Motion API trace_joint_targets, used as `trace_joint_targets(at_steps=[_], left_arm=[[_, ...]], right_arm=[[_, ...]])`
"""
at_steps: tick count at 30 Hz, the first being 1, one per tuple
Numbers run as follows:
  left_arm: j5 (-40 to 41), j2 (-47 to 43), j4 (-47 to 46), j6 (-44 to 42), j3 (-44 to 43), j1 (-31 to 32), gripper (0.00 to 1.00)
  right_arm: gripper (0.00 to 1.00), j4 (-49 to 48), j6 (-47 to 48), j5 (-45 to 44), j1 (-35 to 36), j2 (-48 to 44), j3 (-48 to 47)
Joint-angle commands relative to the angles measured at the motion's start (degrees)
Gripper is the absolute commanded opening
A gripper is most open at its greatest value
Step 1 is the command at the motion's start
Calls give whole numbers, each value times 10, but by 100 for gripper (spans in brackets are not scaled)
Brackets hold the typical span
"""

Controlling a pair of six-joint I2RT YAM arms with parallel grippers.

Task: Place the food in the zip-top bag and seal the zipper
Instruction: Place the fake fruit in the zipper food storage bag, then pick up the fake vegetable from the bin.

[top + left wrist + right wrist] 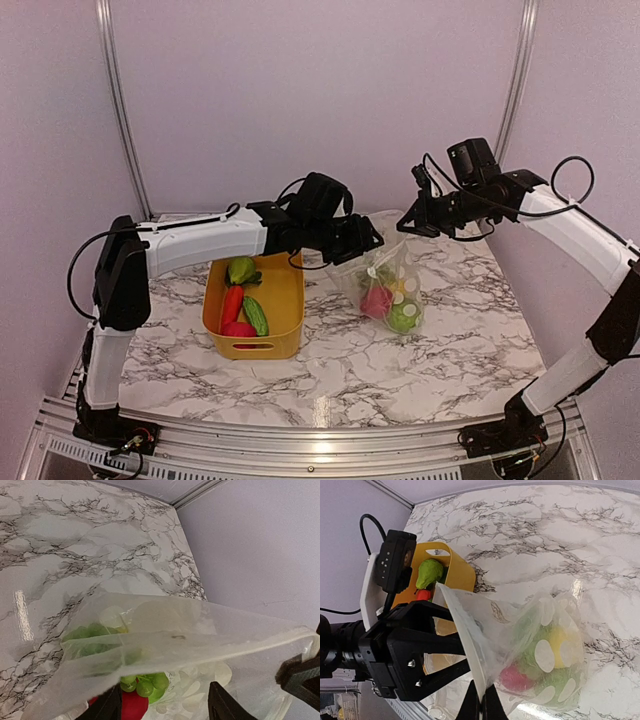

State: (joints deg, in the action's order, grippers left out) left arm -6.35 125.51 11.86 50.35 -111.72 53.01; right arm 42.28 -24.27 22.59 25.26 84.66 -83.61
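Surroundings: pale lilac walls (320, 100), marble-patterned table (450, 340).
Bag (392, 290): right of table centre, bottom resting on the table, mouth lifted toward the far edge; red, green and yellow food inside, grapes (150, 682) visible through the mouth.
Bin (285, 300): left of centre, carrying carrot (232, 302), cucumber (256, 315), green piece (241, 270), red piece (238, 329).
Right jaws: pinched tight on the bag's mouth edge, holding it up.
Left jaws: spread apart over the bag mouth, gripping nothing.
Zipper (260, 637): unsealed, mouth gaping.
Progress: likely mid-loading; bin food not yet moved.
Risk: thin film slipping from the right jaws, mouth collapsing; left jaws snagging film on withdrawal, tipping the bag, spilling food.
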Motion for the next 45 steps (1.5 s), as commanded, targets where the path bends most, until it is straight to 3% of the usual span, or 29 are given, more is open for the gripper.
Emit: trace_joint_targets(at_steps=[1,4,7,14,20,21,22,23,29,34,37,40,43,45], left_arm=[[-81,-78,-72,-60,29,14,60],[-122,-111,-87,-100,47,24,62],[-113,-153,-79,-141,75,28,63],[15,-234,30,-228,119,17,63],[94,-308,61,-222,215,-29,66],[95,-321,62,-219,233,-38,67],[99,-330,65,-213,247,-46,92],[105,-338,74,-209,258,-50,98],[107,-328,162,-240,239,-56,99],[116,-315,189,-248,228,-56,99],[186,-318,209,-250,216,-55,99],[313,-315,254,-250,210,-56,99],[372,-300,280,-302,213,-61,99],[445,-293,291,-277,217,-67,99]], right_arm=[[0,-17,-1,-14,6,-12,-7],[0,-13,1,-20,5,-6,-11],[0,-2,6,-28,5,4,-25],[0,70,39,-49,-25,34,-116],[0,113,70,-61,-61,53,-171],[0,112,73,-63,-61,55,-170],[0,108,76,-62,-61,57,-164],[0,99,75,-59,-60,58,-152],[0,42,59,-42,-33,58,-67],[0,30,55,-33,-13,69,-63],[0,34,60,-33,-12,73,-70],[0,41,66,-36,-12,75,-74],[0,40,67,-35,-12,74,-69],[0,40,65,-32,-11,72,-68]])
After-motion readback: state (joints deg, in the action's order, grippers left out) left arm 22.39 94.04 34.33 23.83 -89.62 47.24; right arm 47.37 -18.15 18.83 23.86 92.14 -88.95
